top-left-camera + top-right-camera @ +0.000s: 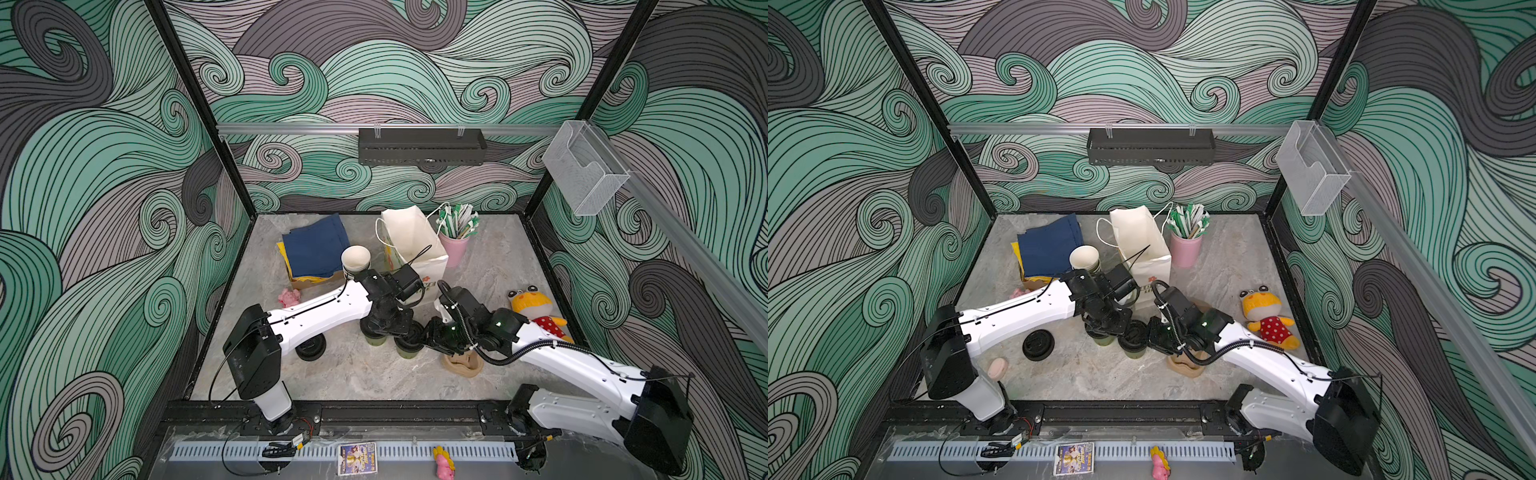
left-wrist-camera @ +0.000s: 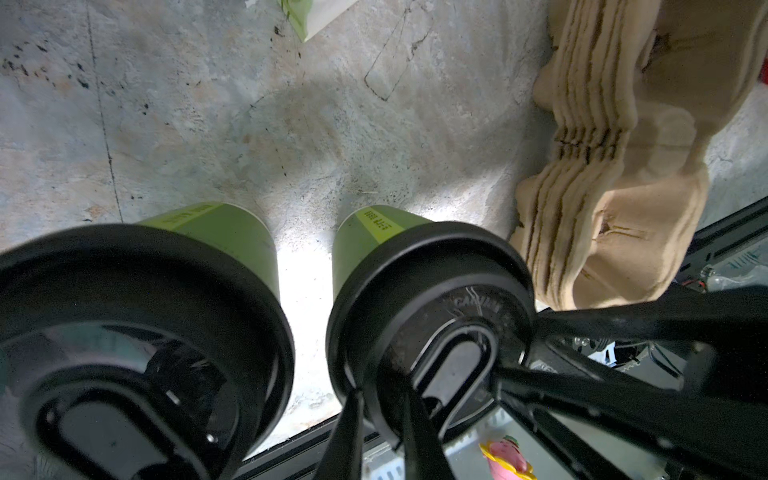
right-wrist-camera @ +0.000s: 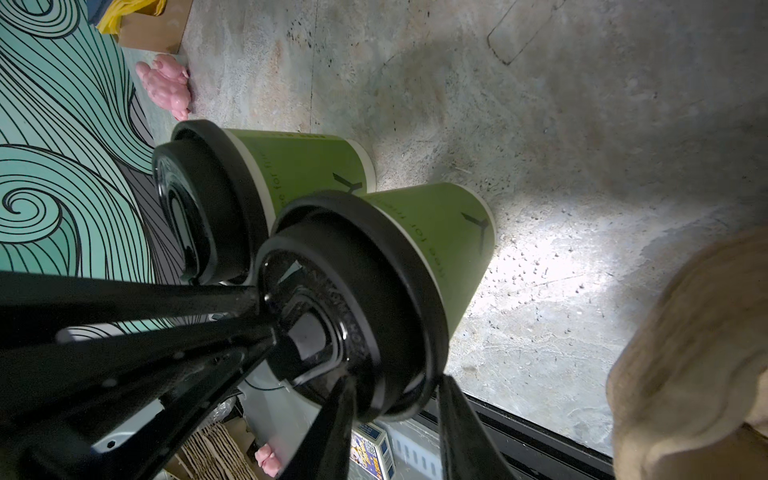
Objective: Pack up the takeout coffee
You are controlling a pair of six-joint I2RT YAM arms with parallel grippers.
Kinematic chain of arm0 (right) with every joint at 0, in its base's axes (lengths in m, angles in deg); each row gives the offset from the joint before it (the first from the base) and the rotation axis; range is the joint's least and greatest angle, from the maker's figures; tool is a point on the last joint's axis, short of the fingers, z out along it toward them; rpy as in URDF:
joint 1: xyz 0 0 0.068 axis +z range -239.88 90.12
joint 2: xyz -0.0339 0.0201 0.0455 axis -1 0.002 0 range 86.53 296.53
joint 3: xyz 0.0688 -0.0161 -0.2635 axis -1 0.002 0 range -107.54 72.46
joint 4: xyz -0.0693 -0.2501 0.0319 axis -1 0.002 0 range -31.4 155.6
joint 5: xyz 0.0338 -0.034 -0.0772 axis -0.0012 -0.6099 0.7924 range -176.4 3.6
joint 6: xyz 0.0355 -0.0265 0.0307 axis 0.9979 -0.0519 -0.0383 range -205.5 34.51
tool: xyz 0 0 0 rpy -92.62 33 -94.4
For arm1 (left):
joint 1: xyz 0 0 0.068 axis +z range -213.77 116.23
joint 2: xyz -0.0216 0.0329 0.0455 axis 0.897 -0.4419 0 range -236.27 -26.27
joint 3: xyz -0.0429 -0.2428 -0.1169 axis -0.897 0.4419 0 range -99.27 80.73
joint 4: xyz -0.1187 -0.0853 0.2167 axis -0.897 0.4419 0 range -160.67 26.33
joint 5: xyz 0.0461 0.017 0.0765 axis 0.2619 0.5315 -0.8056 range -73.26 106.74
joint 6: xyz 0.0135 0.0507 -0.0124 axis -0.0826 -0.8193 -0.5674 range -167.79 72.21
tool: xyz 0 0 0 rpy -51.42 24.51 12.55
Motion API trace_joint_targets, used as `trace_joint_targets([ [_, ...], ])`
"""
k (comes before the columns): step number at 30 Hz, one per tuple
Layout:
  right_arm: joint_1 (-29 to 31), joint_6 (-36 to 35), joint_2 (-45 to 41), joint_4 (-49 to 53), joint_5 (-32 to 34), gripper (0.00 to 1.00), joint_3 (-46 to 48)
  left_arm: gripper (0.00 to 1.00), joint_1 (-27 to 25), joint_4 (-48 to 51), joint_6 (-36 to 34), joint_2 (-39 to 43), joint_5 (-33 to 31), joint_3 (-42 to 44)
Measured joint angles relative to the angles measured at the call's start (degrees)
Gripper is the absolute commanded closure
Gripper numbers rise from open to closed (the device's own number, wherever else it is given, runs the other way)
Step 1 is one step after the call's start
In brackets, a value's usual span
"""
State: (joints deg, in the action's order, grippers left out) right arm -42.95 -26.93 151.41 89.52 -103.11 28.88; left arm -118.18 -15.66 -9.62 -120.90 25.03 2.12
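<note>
**Both grippers on one lid, cups not yet packed**

My left gripper (image 2: 384, 399) is sitting closest to the lens. Its two thin fingers (image 2: 348, 440) are drawn narrow, with the raised edge of a black sip lid (image 2: 432, 291) lying between them. I cannot tell whether they are actually biting it. My right gripper (image 3: 397, 380) is sitting at the same lid from the other side, jaws standing partly apart and straddling its outer rim. Again I cannot tell if they are pressing.

That lid is capping the right-hand coffee cup (image 1: 409, 354), which is standing upright on the stone tabletop (image 1: 353, 378) in the lower middle of both top views. Just beside it is the left-hand coffee cup (image 1: 374, 340), also lidded and upright. The stack of pulp carriers (image 1: 462, 365) is lying just right of them, partly under my right arm. The white paper bag (image 1: 411, 245) is standing open behind, toward the upper middle.

I am judging these cups to be light, thin-walled and easy to crush, with a smooth lid that is only snapped on. Lifting by the lid is risking a pop-off. So I am favouring a gentle grip across the green wall just under the lid's rim. I am also planning on keeping the cup upright, since I cannot see whether it is filled.
</note>
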Motion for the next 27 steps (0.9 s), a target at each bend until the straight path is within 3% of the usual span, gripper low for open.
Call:
trace_joint_targets([
  [4, -0.1, -1.5, -3.3, 3.3, 1.7, 0.52, 0.0, 0.83, 0.0, -0.2, -0.3, 0.0, 0.0, 0.0],
  [12, -3.3, -3.8, -8.1, 6.3, 1.8, 0.53, 0.0, 0.81, -0.4, -1.1, -1.9, 0.3, 0.6, 0.5],
  [17, -4.9, -5.5, -8.0, 6.7, 1.3, 0.54, 0.0, 0.8, -1.0, -3.2, -2.9, 0.5, 1.2, 1.3],
  [22, -5.8, -7.9, -5.7, 7.0, 0.4, 0.55, -1.3, 0.7, -1.3, -4.9, -3.1, 1.7, 1.4, 3.0],
  [27, -5.8, -9.9, -2.3, 6.3, -0.4, 0.57, -2.3, 0.68, -1.3, -5.8, -3.0, 2.3, 0.7, 3.9],
])
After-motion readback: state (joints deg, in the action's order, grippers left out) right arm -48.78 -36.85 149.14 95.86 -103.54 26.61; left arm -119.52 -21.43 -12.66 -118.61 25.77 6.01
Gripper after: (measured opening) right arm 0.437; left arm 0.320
